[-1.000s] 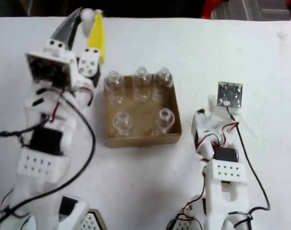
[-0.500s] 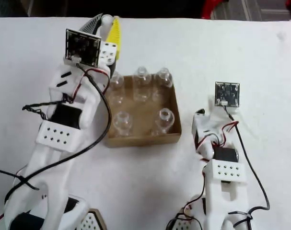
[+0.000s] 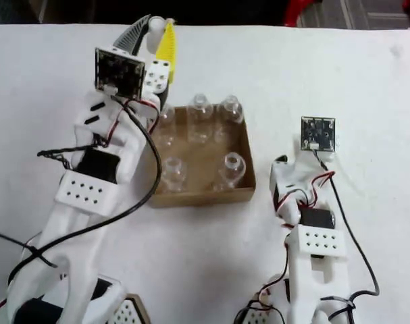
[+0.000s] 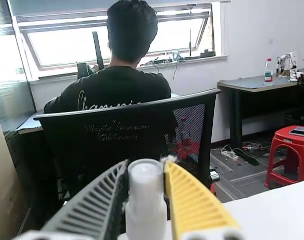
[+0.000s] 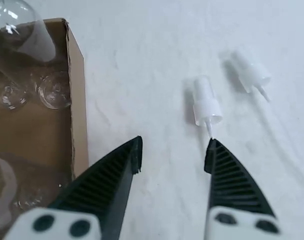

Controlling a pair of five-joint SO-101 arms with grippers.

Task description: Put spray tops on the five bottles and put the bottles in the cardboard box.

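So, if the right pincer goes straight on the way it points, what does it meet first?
Probably the nearer spray top, lying just ahead of the open right pincer, toward one finger's side; depth is unclear, so bare table may come first.

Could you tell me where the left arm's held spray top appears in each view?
High view: spray top between the left gripper's jaws, past the cardboard box.
Left wrist view: the top, clamped between grey and yellow jaws.
Right wrist view: two other, loose tops lie here.
Shared landmark: the white table.
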